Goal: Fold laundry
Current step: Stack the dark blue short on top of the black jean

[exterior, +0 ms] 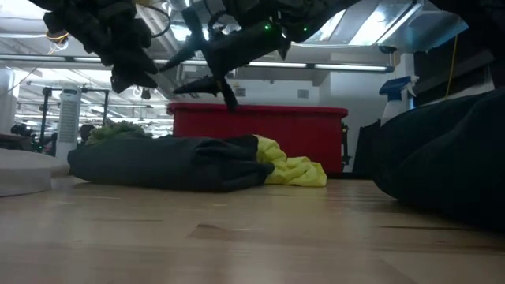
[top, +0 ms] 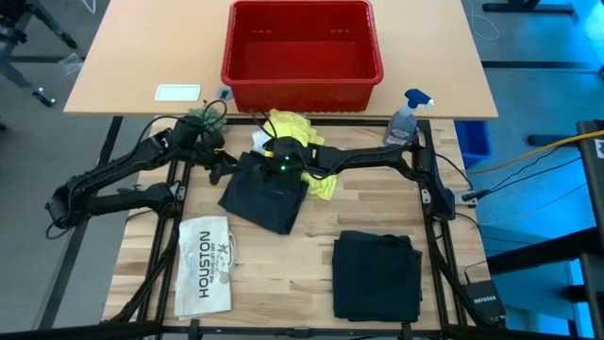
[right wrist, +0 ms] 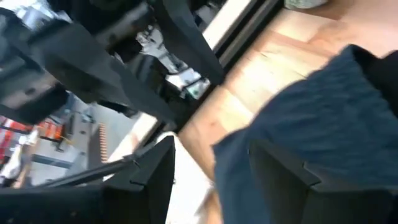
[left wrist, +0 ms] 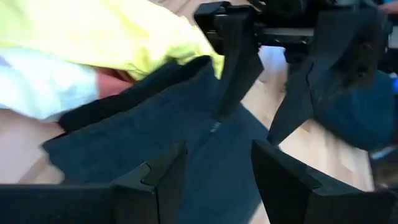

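Two dark grippers are held above the wooden bench (top: 283,255). The left gripper (top: 219,168) is seen at the left edge of the crumpled dark trousers (top: 266,194), fingers apart and empty. The right gripper (top: 267,154) is seen over the trousers' far edge, fingers apart, beside the bright yellow T-shirt (top: 294,127). A folded dark garment (top: 377,274) lies well right.

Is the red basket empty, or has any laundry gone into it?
Empty. In the high view the red basket shows only its bare floor; the yellow T-shirt and dark trousers lie on the table in front of it.
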Robot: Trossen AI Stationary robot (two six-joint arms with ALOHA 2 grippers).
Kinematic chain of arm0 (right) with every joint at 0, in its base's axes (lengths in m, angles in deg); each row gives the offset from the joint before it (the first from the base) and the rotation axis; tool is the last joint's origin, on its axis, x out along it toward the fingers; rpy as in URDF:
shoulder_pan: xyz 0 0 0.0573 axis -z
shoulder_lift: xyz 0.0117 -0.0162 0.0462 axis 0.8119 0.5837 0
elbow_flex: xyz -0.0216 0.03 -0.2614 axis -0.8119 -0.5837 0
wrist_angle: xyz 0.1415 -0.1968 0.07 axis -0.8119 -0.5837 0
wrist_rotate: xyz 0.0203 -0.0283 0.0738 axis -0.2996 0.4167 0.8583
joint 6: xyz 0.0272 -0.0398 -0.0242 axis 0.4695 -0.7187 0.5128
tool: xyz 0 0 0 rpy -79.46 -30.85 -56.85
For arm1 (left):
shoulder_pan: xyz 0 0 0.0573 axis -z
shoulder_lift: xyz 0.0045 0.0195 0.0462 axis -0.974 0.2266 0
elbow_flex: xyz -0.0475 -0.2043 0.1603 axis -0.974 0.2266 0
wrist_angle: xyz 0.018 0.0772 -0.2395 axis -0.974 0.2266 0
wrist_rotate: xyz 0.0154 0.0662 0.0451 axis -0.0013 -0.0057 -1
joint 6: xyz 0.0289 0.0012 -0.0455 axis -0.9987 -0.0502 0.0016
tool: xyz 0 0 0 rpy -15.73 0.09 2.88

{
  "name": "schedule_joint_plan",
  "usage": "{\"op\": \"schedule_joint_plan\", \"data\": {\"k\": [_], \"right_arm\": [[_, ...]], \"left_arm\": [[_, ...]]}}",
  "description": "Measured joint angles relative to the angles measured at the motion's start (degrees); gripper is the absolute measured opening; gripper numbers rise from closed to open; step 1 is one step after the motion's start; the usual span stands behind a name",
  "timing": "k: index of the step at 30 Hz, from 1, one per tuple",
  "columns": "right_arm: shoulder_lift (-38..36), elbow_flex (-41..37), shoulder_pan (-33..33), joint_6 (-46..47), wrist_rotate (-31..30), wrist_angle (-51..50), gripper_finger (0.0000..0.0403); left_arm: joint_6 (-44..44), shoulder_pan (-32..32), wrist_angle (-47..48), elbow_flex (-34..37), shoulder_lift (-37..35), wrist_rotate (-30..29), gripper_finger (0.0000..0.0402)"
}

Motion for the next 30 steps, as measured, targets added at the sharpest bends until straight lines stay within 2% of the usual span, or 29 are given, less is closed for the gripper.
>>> {"op": "schedule_joint_plan", "data": {"k": [9,18,30], "right_arm": [[0.0,0.0,-1.5,2.8,-0.5,2.9,0.0195],[0.0,0.0,-3.1,2.8,-4.5,2.9,0.0195],[0.0,0.0,-4.1,2.7,-5.7,2.9,0.0195]], "left_arm": [[-1.6,0.2,0.2,0.0,0.0,7.5,0.0172],[-1.8,1.9,2.3,0.0,0.0,7.7,0.0172],[-1.5,3.9,2.8,0.0,0.0,7.8,0.0172]]}}
